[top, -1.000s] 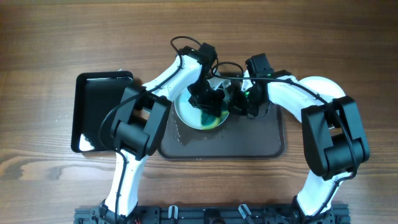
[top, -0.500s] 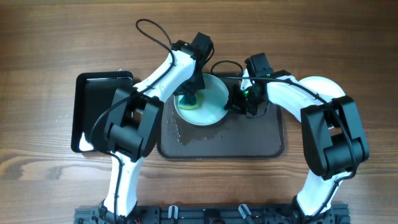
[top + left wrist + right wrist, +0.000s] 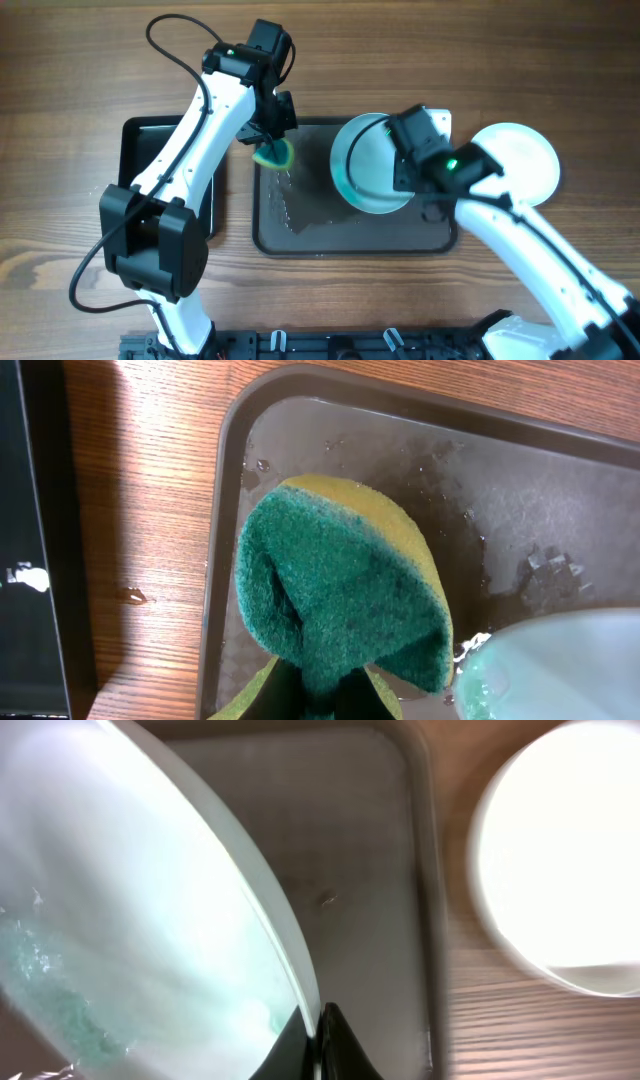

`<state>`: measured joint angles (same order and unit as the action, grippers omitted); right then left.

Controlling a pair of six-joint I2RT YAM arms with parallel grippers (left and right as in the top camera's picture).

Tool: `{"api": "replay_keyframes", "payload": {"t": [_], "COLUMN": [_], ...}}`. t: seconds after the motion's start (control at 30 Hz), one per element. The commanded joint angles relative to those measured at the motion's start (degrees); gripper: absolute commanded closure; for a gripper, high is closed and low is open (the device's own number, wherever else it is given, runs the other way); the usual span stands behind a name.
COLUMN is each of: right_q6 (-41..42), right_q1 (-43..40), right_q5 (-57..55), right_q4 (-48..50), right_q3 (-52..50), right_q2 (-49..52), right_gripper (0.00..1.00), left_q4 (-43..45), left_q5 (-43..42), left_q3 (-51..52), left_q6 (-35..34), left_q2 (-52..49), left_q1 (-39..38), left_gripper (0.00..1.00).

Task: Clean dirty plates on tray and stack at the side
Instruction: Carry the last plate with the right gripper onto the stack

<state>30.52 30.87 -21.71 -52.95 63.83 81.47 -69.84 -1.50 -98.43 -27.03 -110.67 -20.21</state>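
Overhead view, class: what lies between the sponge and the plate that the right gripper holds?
Between sponge and plate lies only bare, wet tray floor with droplets, shown in the overhead and left wrist views.

We count two plates: first plate (image 3: 362, 175), second plate (image 3: 525, 160); two trays: grey-brown tray (image 3: 330, 228), black tray (image 3: 136, 175); one sponge (image 3: 273, 154); two robot arms: left arm (image 3: 200, 120), right arm (image 3: 520, 235)

brown wood-grain table (image 3: 520, 60), evenly lit, glossy black tray (image 3: 130, 160) at left
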Motion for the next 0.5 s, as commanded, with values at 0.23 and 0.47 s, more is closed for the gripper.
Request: {"api": "replay_keyframes", "payload": {"t": [0.23,0.47], "right_q6": [-4.3,-8.6], "right_q1": [22.5,23.3], "right_q5": [-58.6,-64.3], "right_q4": [-4.7,-2.1], "right_q3": [0.0,0.0], "right_q2": [-4.7,-4.7], "right_gripper": [0.96,0.96], "left_q4": [1.9,1.9], "left_q5": [-0.9,-0.8], "left_q3": [0.2,0.2], "left_q6": [1.3,1.3], "left_q2": [0.0,0.0], "left_q1": [-3.0,-3.0], "left_gripper": [0.96,0.96]}}
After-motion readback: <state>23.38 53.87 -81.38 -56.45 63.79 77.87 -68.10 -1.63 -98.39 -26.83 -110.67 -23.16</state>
